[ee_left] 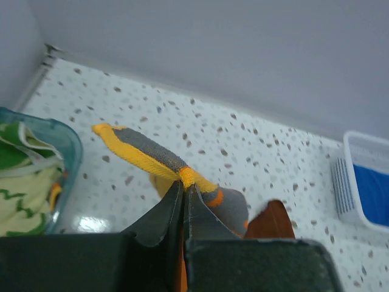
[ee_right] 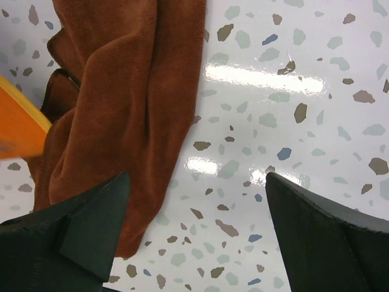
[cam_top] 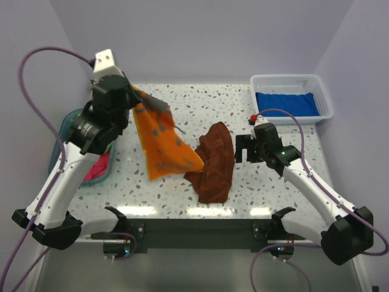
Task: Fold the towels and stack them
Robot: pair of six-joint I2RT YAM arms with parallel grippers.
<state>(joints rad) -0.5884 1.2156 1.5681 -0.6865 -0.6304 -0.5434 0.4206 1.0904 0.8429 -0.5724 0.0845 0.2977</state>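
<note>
The speckled white desk [cam_top: 255, 188] carries everything. The left arm [cam_top: 67, 176] rises tall over its left side, and the right arm [cam_top: 316, 188] stretches low across the right.

The orange towel [cam_top: 161, 143] with grey blotches hangs from the left arm's raised wrist. It drapes down as a long sheet, and its lower corner hangs over the rust-brown towel's left edge. That brown towel lies crumpled in a long heap near the middle of the desk.

At the far right corner stands a white mesh basket [cam_top: 292, 77], with the blue towel [cam_top: 287, 103] lying flat inside it. At the left edge sits a teal tub [cam_top: 61, 140], partly hidden by the left arm. It holds a pink towel [cam_top: 97, 167] and, in the left wrist view, a green and yellow patterned towel [ee_left: 18, 188].

The left claw [ee_left: 184, 182] is pinched tight on a hem of the orange towel, the cloth bunched between its closed tips. The right claw [ee_right: 197, 188] is spread wide and holds nothing. It sits low over the desk at the brown towel's right edge. One tip overlaps that edge in its wrist view, and the other is over bare desk. I cannot tell whether either tip touches the cloth.
</note>
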